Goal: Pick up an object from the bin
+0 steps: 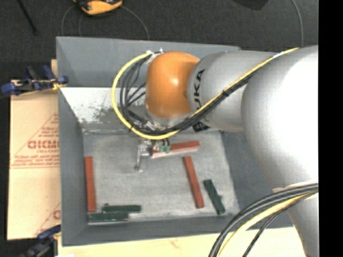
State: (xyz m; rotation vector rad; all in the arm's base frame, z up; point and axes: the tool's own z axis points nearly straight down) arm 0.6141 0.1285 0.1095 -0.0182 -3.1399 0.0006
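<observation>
From above we see the gripper (142, 158) low over the middle of the bin (71, 143), under the arm's orange cover (169, 84). We cannot tell how far open it is, nor whether it has hold of anything. Just to its right lies a red stick (177, 146), long, thin and flat, set crosswise with its left end at the gripper. A second red stick (90, 183) lies along the left wall. A third red stick (194, 182) lies right of centre, with a dark green stick (214, 196) near it. A second green stick (115, 212) lies in the front left corner.
</observation>
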